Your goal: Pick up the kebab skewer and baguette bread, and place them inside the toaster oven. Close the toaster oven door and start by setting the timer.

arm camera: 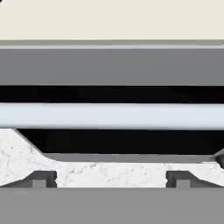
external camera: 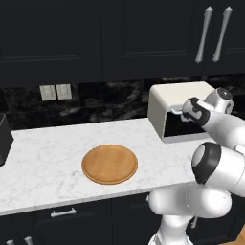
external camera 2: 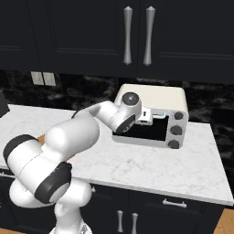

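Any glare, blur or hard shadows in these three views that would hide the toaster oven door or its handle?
Left base view: even, flat light, toaster oven door dark but sharp, partly behind the arm. Right base view: no glare, knobs crisp. Hand view: handle a bright clean bar, very close, no blur, gripper fingertips sharp.

The arm [external camera: 210,158] was built from smooth, rounded white shells with a glossy finish, joined in bulbous segments. Dark grey to black bands were fitted at the joints: one broad band was seen around the large elbow shell, and another around the lower shoulder segment in the right base view. A round dark cap with a lighter grey centre was set on the end of the wrist joint [external camera 2: 130,98]. The hand was formed as a white block edged with a black collar. The gripper [arm camera: 111,178] carried two small dark grey fingertips [arm camera: 40,178] of stepped, blocky outline. No cables, screws or markings were discernible.
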You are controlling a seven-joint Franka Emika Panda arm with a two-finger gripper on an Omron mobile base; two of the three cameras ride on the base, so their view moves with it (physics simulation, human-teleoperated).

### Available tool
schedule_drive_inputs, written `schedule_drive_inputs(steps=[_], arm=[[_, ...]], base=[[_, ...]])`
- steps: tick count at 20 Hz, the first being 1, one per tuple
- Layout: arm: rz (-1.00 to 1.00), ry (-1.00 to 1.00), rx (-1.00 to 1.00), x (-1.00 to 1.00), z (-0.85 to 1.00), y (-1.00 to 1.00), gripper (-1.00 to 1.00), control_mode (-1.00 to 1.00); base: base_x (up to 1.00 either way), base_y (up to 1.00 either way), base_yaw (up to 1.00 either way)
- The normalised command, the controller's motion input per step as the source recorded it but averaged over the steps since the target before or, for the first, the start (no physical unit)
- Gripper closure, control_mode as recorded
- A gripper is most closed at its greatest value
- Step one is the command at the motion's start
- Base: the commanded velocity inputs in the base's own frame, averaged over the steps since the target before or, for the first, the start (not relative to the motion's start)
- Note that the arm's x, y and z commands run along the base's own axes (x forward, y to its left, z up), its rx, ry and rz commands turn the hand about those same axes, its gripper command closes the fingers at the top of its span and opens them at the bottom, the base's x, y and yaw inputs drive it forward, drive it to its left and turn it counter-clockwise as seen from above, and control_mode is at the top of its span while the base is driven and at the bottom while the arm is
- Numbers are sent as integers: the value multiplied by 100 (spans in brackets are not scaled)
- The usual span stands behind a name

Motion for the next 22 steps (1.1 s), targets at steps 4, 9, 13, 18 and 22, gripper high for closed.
schedule_drive_inputs(steps=[4,9,13,18,22], arm=[[4,0,0,-52,0,-37,-100,-100],[6,0,0,-48,0,-57,-100,-100],[16,-3,0,-30,7,-78,-100,-100],[37,-16,-9,-44,37,-63,-100,-100],[37,-10,-13,-11,33,-46,-100,-100]], base=[[0,0,0],[0,0,0],[0,0,0],[0,0,0],[0,0,0]])
